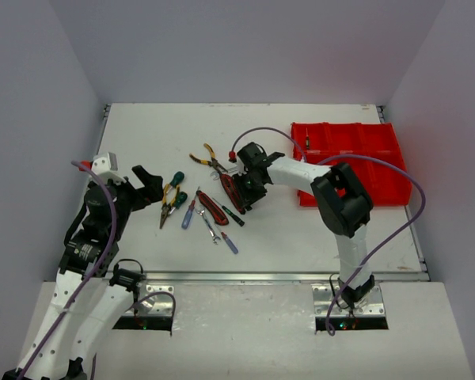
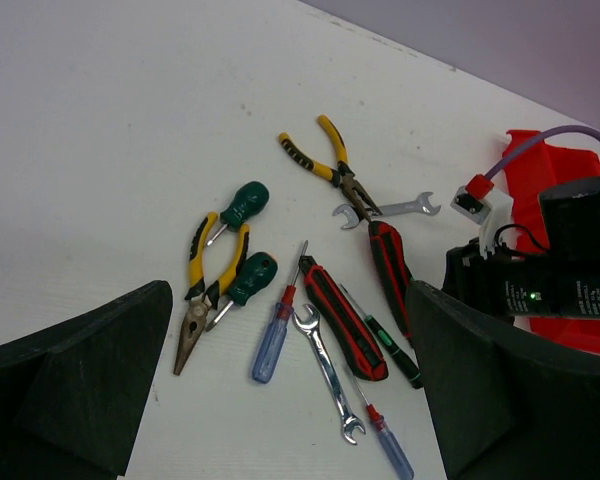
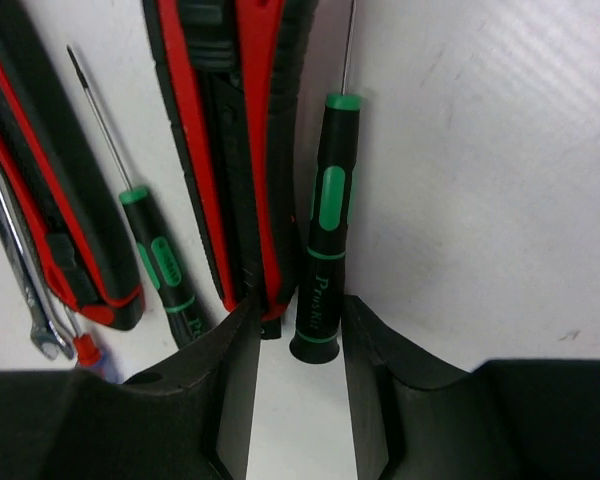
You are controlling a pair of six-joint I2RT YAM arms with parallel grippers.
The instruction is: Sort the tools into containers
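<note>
The tools lie in a cluster mid-table. My right gripper [image 1: 249, 190] is low over them and open. The butt of a black-green precision screwdriver [image 3: 322, 260] lies on the table between its fingers, close to the right one, with a gap on the left. The red-black utility knife lies just left of that screwdriver. My left gripper [image 1: 146, 186] hovers wide open and empty, left of the cluster. Below it are yellow pliers [image 2: 212, 285], two green stubby screwdrivers [image 2: 242, 205], a blue screwdriver [image 2: 272, 345] and a silver wrench [image 2: 327, 372]. The red divided containers [image 1: 356, 158] stand at the right.
Another black-green screwdriver [image 3: 160, 265] and a red-black handle [image 3: 50, 200] lie left of my right gripper. Yellow-black pliers [image 2: 325, 165] and a second wrench [image 2: 385, 208] lie at the far side of the cluster. White walls enclose the table on three sides.
</note>
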